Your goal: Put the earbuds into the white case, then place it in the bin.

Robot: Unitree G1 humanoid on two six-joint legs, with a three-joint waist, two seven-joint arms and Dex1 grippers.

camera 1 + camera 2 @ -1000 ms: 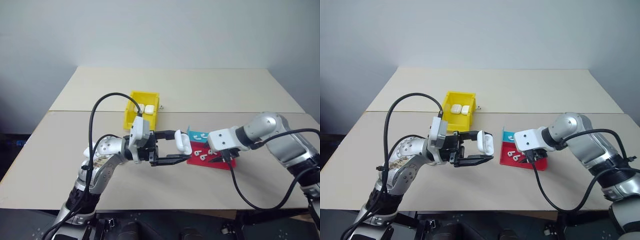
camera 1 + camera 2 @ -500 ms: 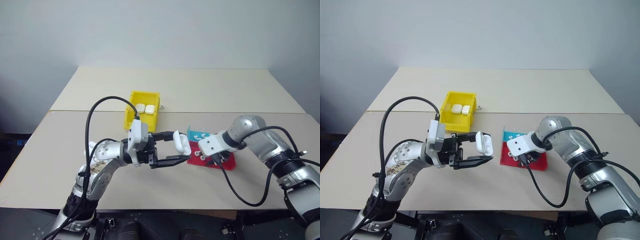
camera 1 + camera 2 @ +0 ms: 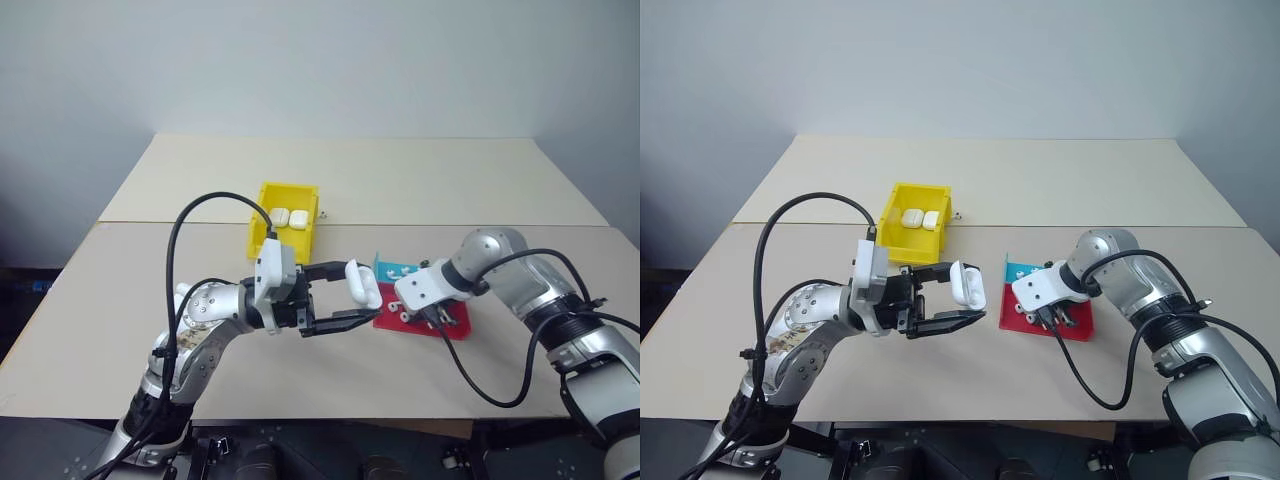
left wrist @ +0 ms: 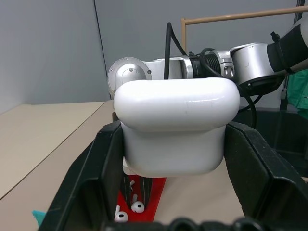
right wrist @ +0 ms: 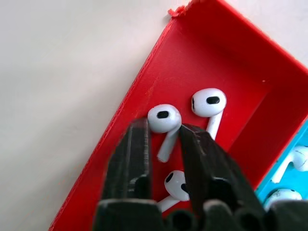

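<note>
**Right tool pinching an earbud in the red tray, left tool presenting the case**

Left to right. Left tool [image 3: 338,295] was clamped shut on the white case [image 3: 361,283], 1 finger on each side of the body, held up off the table [image 3: 100,330] and pointing toward the right arm. Likely held mid-air there so the right arm could load it without a long reach. Lid state could not be told from these views.

Behind it, the bin [image 3: 262,226] sat further back on the table with 2 white cases [image 3: 290,216] already inside, side by side. Well apart from the held case; presumably the drop target once loading is done.

Right of the held case, the red tray [image 5: 159,82] lay flat on the table with the teal tray [image 3: 392,268] touching its far edge. Right tool [image 5: 163,142] pointed steeply down into the red tray, fingers nearly closed around the stem of 1 of the earbuds [image 5: 164,119], head poking out just past the tips. 2 more earbuds lay loose in the red tray, 1 just beside the pinched one and 1 under the fingers. More sat in the teal tray.

Judgement: the pick step is in hand; the earbud is not yet lifted and not yet in the case. Stem grip is thin and could slip.
</note>
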